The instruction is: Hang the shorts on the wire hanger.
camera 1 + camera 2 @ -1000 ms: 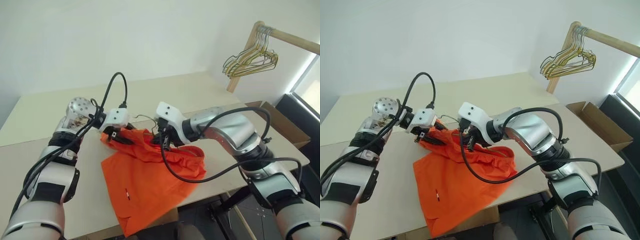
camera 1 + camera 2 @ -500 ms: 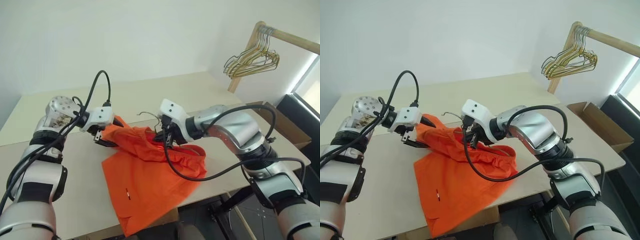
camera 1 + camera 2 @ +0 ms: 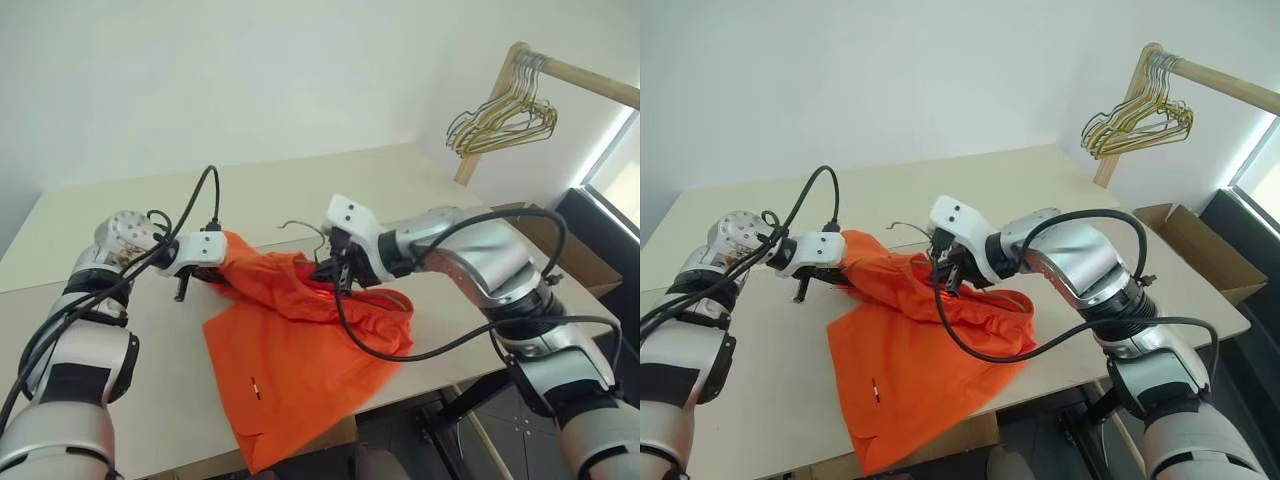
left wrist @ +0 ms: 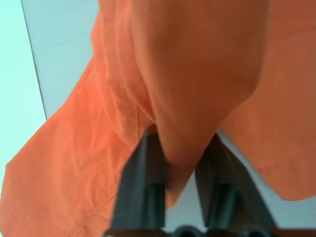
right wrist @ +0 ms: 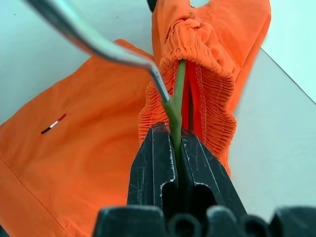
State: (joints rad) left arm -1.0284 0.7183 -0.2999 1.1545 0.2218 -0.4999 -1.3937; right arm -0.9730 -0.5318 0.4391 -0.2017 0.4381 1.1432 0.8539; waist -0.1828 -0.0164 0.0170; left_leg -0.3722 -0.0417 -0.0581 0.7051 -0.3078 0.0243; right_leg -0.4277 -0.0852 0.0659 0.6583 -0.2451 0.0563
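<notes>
Where the head views give the whole table (image 3: 420, 175), the wrist views give the grips close up. From the head, the shorts (image 3: 290, 350) are seen spread on the pale tabletop, the lower edge draping over the near edge, the upper part lifted and bunched between the two arms. A bunched cluster of wire hangers (image 3: 500, 115) is seen on a wooden rail (image 3: 585, 78) at the far right, and a cardboard box (image 3: 1195, 250) beside the table. The curved hook of the wire hanger (image 3: 298, 228) is seen poking up behind the raised fabric.

In the right wrist view, detail lost from the head is picked up: the wire hanger runs as a thin olive-green wire down into the gathered elastic waistband, and a small white and red mark (image 5: 53, 124) is noted on the flat orange cloth. The shorts are bright orange, thin, creased where lifted.

The right gripper (image 5: 176, 143) is closed tight on the hanger wire, with waistband folds touching the fingertips. In the left wrist view the left gripper (image 4: 180, 148) is closing on a hanging fold of the shorts, the fabric between both black fingers (image 4: 143, 173). From the head, the left gripper (image 3: 210, 270) is seen at the raised left corner of the garment.
</notes>
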